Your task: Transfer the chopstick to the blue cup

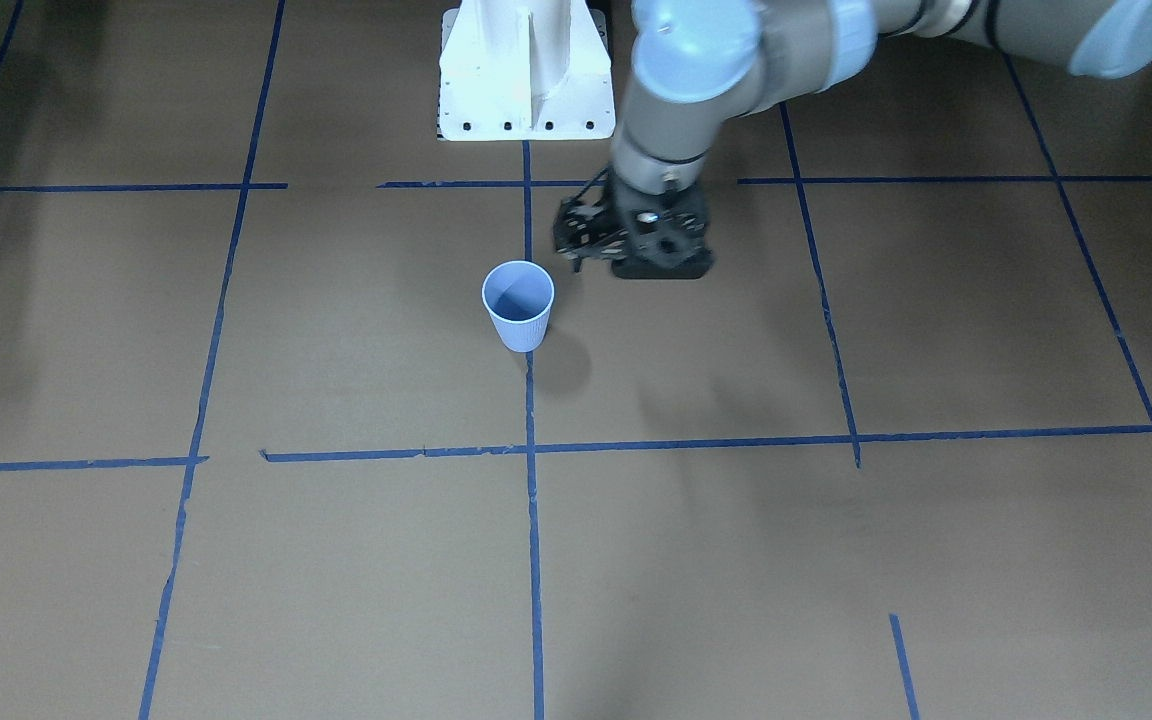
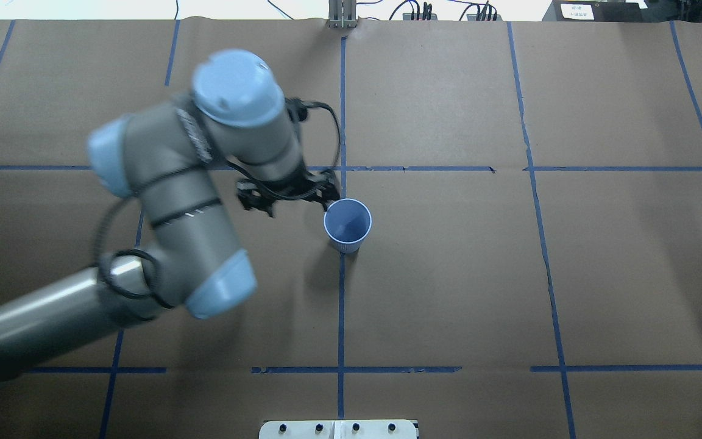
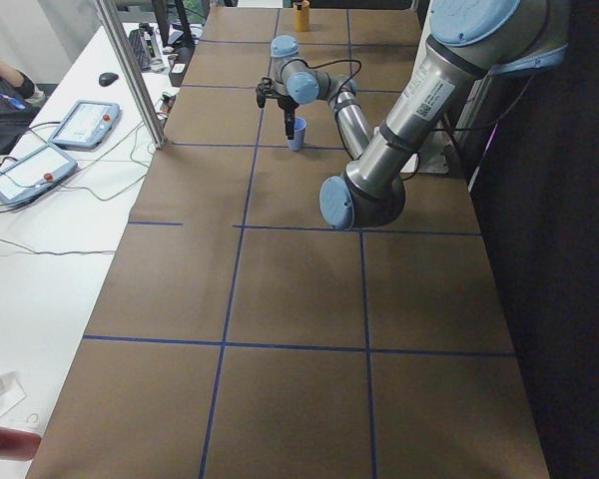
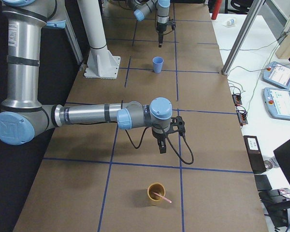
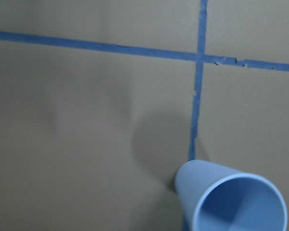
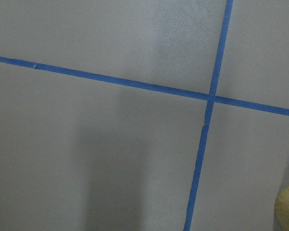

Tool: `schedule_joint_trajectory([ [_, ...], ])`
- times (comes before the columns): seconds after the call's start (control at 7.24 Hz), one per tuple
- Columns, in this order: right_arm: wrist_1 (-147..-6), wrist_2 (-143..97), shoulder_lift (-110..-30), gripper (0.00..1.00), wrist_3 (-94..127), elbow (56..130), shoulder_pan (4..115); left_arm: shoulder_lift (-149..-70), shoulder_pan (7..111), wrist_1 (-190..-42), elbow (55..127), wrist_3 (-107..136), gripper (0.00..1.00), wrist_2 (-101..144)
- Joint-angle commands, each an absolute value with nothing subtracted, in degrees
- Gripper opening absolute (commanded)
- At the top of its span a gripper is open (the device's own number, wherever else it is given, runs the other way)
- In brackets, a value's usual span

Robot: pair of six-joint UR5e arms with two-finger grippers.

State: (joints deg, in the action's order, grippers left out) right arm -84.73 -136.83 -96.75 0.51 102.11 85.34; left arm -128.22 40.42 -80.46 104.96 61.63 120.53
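Chopstick (image 4: 162,197) is sitting in the brown cup (image 4: 152,197) near the right gripper (image 4: 162,148). Left gripper (image 2: 325,195) hangs just beside the blue cup (image 2: 346,245) mid-tabletop (image 2: 448,286). Can't tell how wide either one's fingers are.

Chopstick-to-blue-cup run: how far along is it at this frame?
Done: nothing visible. The blue cup is empty, and the pink chopstick sits in the tan cup, far off on the robot's right side. In hand: the right gripper hangs near the tan cup, apart from the chopstick; the left gripper hangs beside the blue cup. Left: grasp the chopstick, carry it across, drop it into the blue cup.
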Motion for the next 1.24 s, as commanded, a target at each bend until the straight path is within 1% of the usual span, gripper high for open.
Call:
schedule_joint_trajectory([
  [0.0, -84.73, -136.67, -96.85, 1.00, 0.27, 102.13, 85.43, -115.63, 50.83, -78.31, 112.32, 41.07, 1.00, 124.34],
  [0.28, -84.81, -136.14, -97.38, 1.00, -0.18, 101.25, 88.31, -105.16, 67.16, -77.96, 109.97, 13.75, 1.00, 133.30],
  [0.41, -84.73, -136.14, -97.30, 1.00, -0.61, 98.47, 91.55, -101.90, 72.63, -78.13, 106.38, 4.92, 1.00, 133.94],
  [0.55, -84.55, -135.62, -96.69, 1.00, -1.22, 95.04, 92.63, -100.47, 78.17, -78.31, 100.34, -2.74, 1.00, 134.12],
  [0.69, -84.64, -132.05, -96.51, 1.00, -4.80, 92.83, 93.51, -100.46, 82.22, -78.22, 96.54, -9.86, 1.00, 134.38],
  [0.97, -84.64, -132.01, -98.25, 1.00, -3.44, 91.94, 98.67, -100.20, 82.35, -77.96, 97.03, -10.11, 1.00, 135.70],
  [1.11, -79.77, -132.19, -98.52, 1.00, 6.23, 92.11, 100.09, -99.85, 82.35, -77.96, 97.12, -10.02, 1.00, 135.79],
])
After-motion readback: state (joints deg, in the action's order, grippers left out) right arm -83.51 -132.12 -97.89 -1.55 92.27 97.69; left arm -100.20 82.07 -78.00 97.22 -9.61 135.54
